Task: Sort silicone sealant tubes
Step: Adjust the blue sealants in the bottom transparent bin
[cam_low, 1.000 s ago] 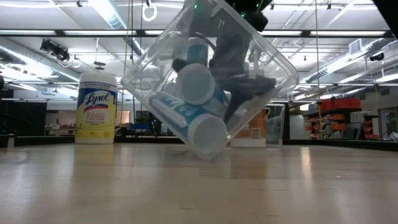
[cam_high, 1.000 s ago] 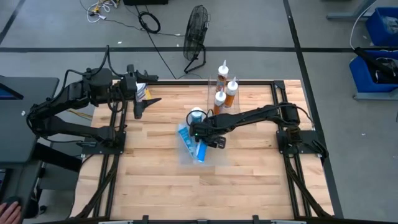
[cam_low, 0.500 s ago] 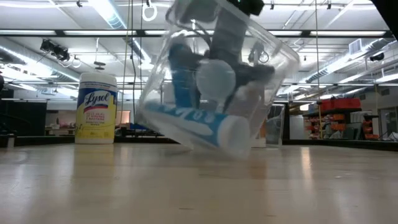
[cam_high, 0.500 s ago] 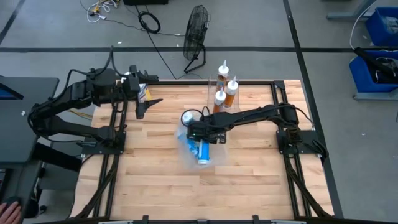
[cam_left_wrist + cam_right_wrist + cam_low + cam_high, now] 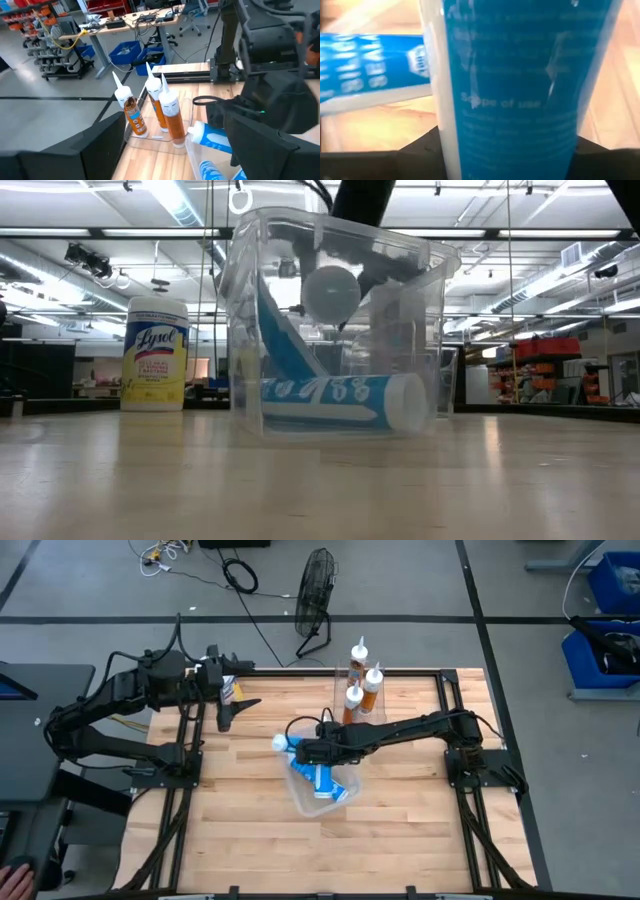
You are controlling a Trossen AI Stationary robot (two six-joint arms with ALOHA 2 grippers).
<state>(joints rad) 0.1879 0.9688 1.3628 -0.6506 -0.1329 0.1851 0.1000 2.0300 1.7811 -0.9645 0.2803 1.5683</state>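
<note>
A clear plastic bin [image 5: 335,798] stands on its bottom mid-table and holds three blue sealant tubes. One tube [image 5: 330,402] lies on the bin floor, one [image 5: 283,340] leans against a wall, and one shows its round end [image 5: 331,290] near the top. My right gripper [image 5: 313,751] reaches down into the bin at its far rim and is shut on one of the blue tubes. Three orange tubes [image 5: 360,685] stand upright in a second clear bin at the table's far edge. My left gripper [image 5: 236,706] waits open at the far left, touching nothing. My right gripper comes at the bin's far rim [image 5: 322,762] from above and from the table's right. The bin stands upright with its bottom [image 5: 330,432] on the table.
A yellow canister with a white lid [image 5: 155,355] stands at the far left, close to my left gripper. The orange tubes also show in the left wrist view [image 5: 167,112]. Bare wood [image 5: 250,840] lies toward the near edge.
My right gripper has gone up and a little toward the table's left edge. The bin hung tilted and clear of the table; it has turned upright and now stands on its bottom. The blue tubes inside have slid, and one now lies flat on the floor.
</note>
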